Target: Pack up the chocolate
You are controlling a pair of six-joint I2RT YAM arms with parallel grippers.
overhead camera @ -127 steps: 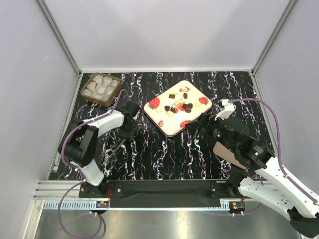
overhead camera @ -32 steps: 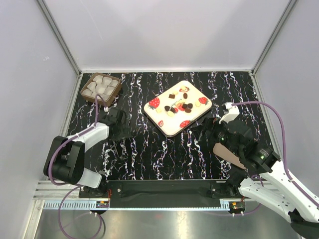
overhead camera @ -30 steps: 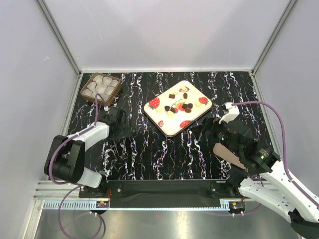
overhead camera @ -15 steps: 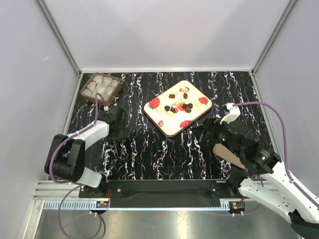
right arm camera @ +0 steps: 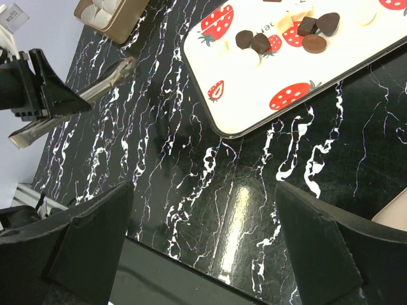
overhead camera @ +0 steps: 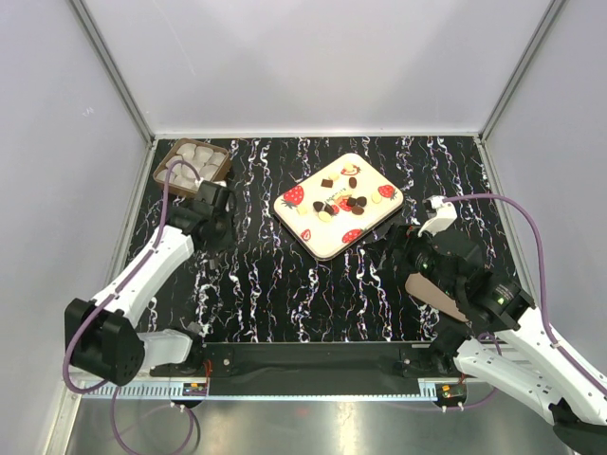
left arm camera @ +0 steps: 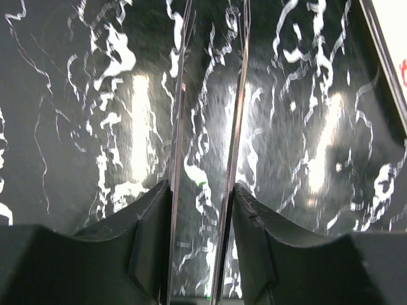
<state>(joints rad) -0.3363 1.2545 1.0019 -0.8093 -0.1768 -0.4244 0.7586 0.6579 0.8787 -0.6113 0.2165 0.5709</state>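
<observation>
Pale walls point(overhead camera: 313, 66) enclose a black, white-veined bench point(overhead camera: 285, 294). The chocolate point(overhead camera: 353, 202) lies on a strawberry-print tray point(overhead camera: 327, 245) mid-bench, with a brown box point(overhead camera: 171, 150) far left. The left end effector point(left arm camera: 200, 190) grasps metal tongs point(left arm camera: 238, 127); the right end effector point(right arm camera: 203, 210) hangs released.

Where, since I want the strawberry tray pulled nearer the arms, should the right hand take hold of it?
Probably the thin raised rim on the long near-right side of the tray, approached low from where the right hand is. The tray lies flat and shallow, the chocolates mostly sit inward, and that edge is bare and faces the open hand.
</observation>
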